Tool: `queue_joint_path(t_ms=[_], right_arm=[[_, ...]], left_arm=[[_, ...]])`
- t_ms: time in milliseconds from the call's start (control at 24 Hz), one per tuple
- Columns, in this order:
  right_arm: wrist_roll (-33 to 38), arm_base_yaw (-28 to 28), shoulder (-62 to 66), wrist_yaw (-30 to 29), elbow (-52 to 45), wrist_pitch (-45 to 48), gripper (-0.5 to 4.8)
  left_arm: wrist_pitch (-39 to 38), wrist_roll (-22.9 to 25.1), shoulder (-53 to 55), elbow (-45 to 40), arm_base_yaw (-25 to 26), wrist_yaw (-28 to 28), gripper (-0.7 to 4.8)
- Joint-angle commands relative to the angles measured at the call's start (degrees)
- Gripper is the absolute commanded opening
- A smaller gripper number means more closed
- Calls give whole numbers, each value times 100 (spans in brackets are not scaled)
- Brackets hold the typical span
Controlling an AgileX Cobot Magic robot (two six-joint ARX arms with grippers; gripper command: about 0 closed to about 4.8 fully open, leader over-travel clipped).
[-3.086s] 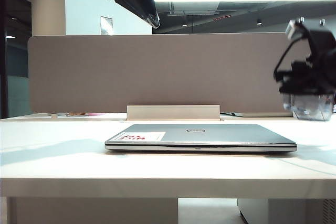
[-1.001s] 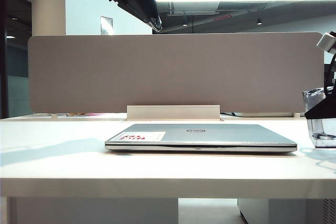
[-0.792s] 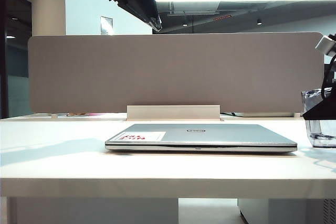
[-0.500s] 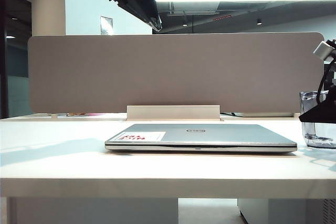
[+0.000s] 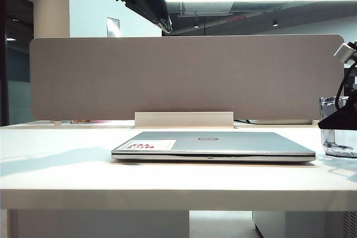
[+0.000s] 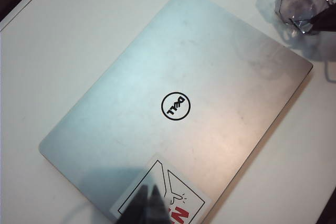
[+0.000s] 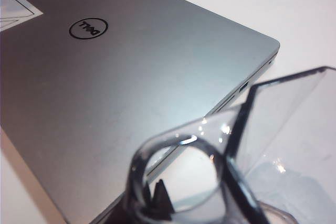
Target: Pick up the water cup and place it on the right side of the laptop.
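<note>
The closed silver laptop [image 5: 212, 144] lies flat in the middle of the white table; its round dark logo and white sticker with red print show in the left wrist view [image 6: 173, 103]. The clear faceted water cup [image 5: 337, 140] stands on the table just past the laptop's right edge, half cut off by the frame. My right gripper [image 5: 340, 118] is shut on the cup's loop handle [image 7: 178, 171], with dark fingertips [image 7: 160, 200] seen through the glass. My left gripper [image 5: 166, 25] hangs shut and empty, high above the laptop [image 6: 149, 205].
A wide grey divider panel [image 5: 184, 76] stands along the table's back, with a low white block [image 5: 184, 119] in front of it behind the laptop. The table's front edge [image 5: 167, 199] runs across the exterior view. The cup [image 6: 299, 1] sits near the laptop's corner.
The right gripper has brought the cup down from the air onto the table beside the laptop's right edge; over the last half second it stays put. The left arm has not moved.
</note>
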Motion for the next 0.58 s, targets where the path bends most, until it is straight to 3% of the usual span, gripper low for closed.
queue_joint_path(t_ms=[42, 209, 584], right_arm=[[155, -4, 22, 74, -33, -330, 14], [175, -4, 22, 210, -33, -334, 102], [280, -9, -9, 212, -33, -332, 109]], left_arm=[[46, 26, -15, 2, -7, 20, -3], [44, 26, -15, 2, -7, 20, -3], [46, 26, -15, 2, -7, 11, -3]])
